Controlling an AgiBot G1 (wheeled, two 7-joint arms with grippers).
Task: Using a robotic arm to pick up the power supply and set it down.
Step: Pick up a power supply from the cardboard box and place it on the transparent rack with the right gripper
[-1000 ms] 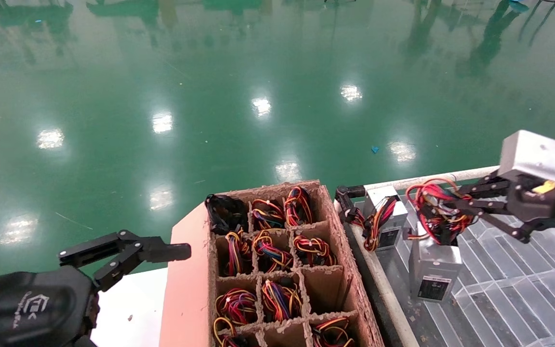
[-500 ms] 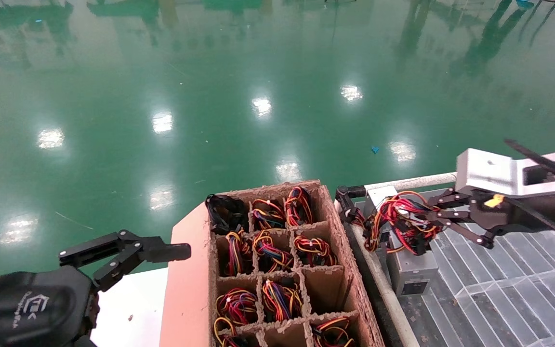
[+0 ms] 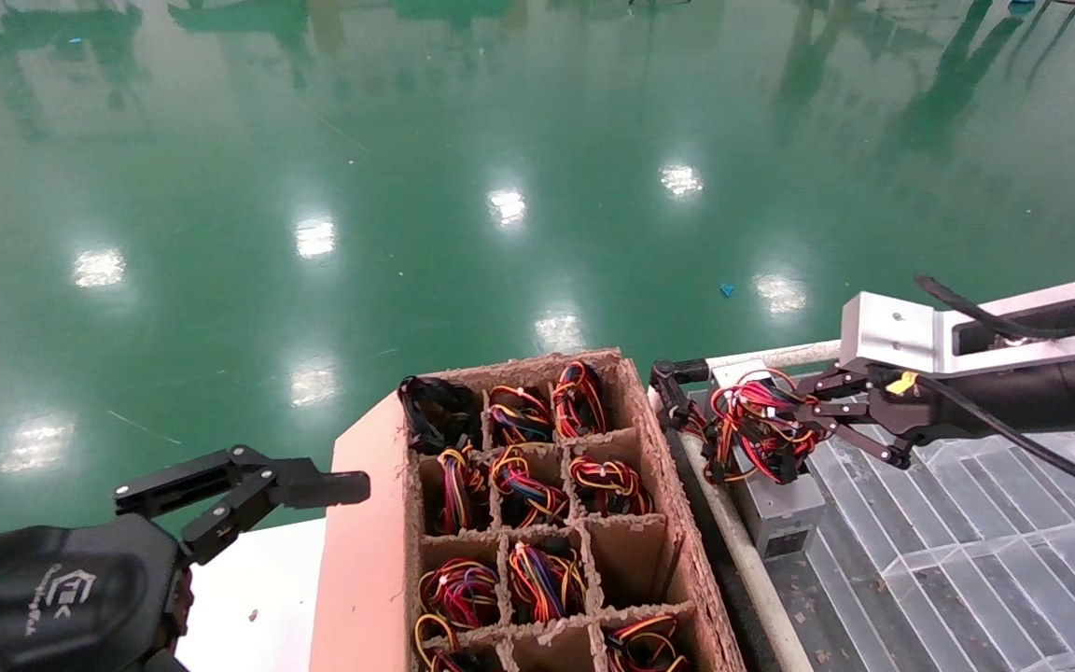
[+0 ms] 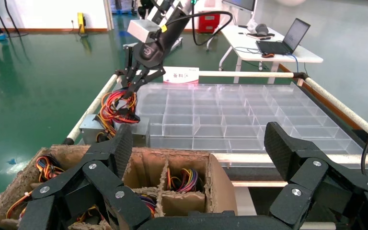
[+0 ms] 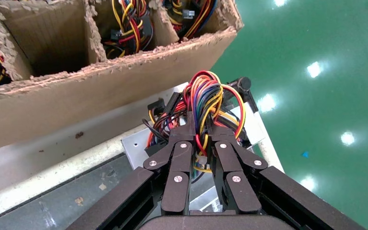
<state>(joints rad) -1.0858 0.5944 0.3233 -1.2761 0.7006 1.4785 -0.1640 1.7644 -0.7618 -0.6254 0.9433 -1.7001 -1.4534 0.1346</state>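
Observation:
The power supply (image 3: 783, 511) is a small silver-grey box with a looped bundle of red, yellow and black wires on top. My right gripper (image 3: 761, 425) is shut on that bundle (image 5: 206, 103). The box hangs low at the clear tray's (image 3: 967, 560) left edge, beside the cardboard box, and I cannot tell whether it touches the tray. In the right wrist view its silver face (image 5: 136, 143) shows under my right gripper (image 5: 200, 122). My left gripper (image 3: 248, 481) stays parked at the lower left, open and empty, with its fingers (image 4: 120, 146) spread over the cardboard box.
A divided cardboard box (image 3: 659, 439) holds several more wire-topped units. Another silver unit (image 3: 729, 373) stands at the tray's far left corner, just behind the held one. A white tube rail (image 3: 785, 355) frames the tray. Green floor lies beyond.
My right gripper has carried the power supply left and down, a little closer to the tray's left edge beside the cardboard box. The left arm has not moved.

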